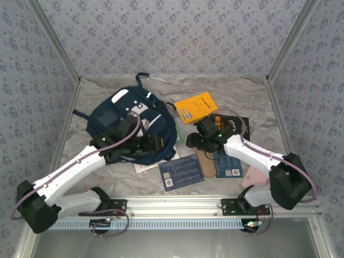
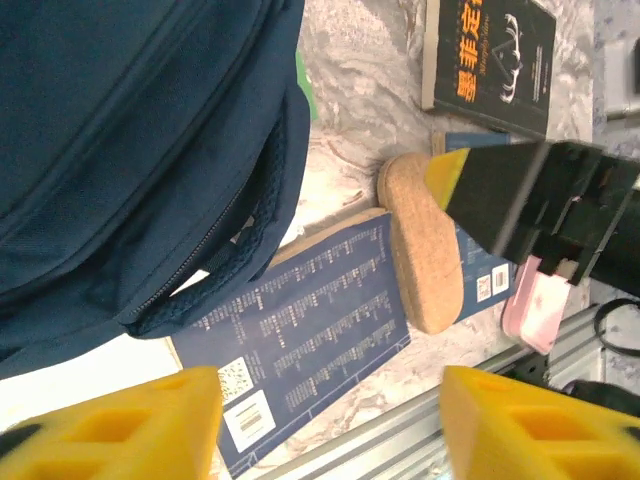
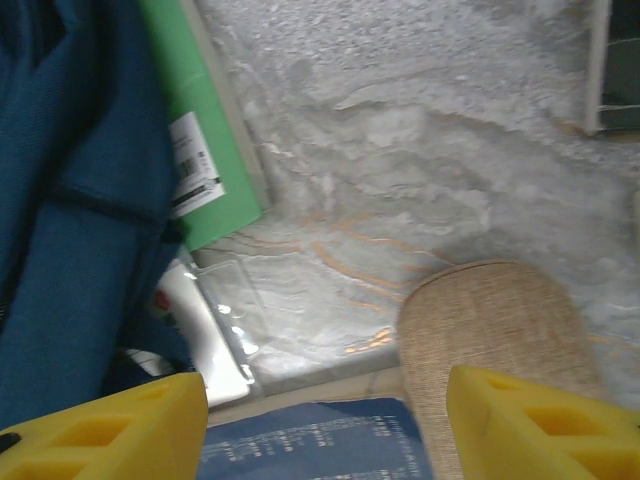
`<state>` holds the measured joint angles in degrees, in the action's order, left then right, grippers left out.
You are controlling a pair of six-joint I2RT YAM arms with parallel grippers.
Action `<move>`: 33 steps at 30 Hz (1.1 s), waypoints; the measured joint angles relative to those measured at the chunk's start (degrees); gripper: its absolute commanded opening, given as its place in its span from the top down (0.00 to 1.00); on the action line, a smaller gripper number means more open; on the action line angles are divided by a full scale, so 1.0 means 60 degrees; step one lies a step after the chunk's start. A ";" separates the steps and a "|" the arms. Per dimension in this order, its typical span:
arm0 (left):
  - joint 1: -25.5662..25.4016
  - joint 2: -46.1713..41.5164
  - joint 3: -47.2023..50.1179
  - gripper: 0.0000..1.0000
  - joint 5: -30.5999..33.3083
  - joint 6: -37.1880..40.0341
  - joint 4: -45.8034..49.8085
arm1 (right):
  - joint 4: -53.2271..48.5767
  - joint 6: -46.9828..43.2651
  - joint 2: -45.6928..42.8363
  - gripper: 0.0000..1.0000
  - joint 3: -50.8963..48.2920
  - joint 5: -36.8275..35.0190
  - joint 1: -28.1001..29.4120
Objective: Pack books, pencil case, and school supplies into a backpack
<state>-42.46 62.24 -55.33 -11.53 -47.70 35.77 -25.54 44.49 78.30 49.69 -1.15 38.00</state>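
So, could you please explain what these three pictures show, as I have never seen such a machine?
These are two white robot arms, the left arm and the right arm, bolted at a table's near edge. One picture looks down from above and behind them; the other two come from a camera on each wrist, with that hand's yellow fingers at the bottom. On the table lie a navy backpack, an orange book, a black book, a blue book, a tan pencil case and a green pack. The left hand and the right hand are both open, holding nothing.
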 measured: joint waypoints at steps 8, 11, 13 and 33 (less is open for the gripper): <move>0.0882 0.0678 -0.1279 0.31 -0.0189 0.2306 0.0798 | -0.0933 -0.0732 -0.0321 0.17 -0.0029 -0.0732 0.0018; 0.0976 0.1093 -0.1308 0.30 -0.0302 0.2750 0.0958 | -0.1388 -0.0969 -0.0444 0.10 -0.0346 -0.1126 0.0175; 0.1075 0.1169 -0.1304 0.29 -0.0375 0.2951 0.1078 | -0.1687 -0.1096 -0.0463 0.10 -0.0681 -0.1239 0.0375; 0.2677 0.0998 -0.1038 0.31 -0.1118 0.3526 0.1060 | -0.1985 -0.1647 0.1162 0.49 -0.0703 -0.1679 0.1362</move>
<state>-26.39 68.23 -61.56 -18.24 -26.55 42.13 -37.45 34.61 85.27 45.47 -11.22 46.17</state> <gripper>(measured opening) 0.683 0.559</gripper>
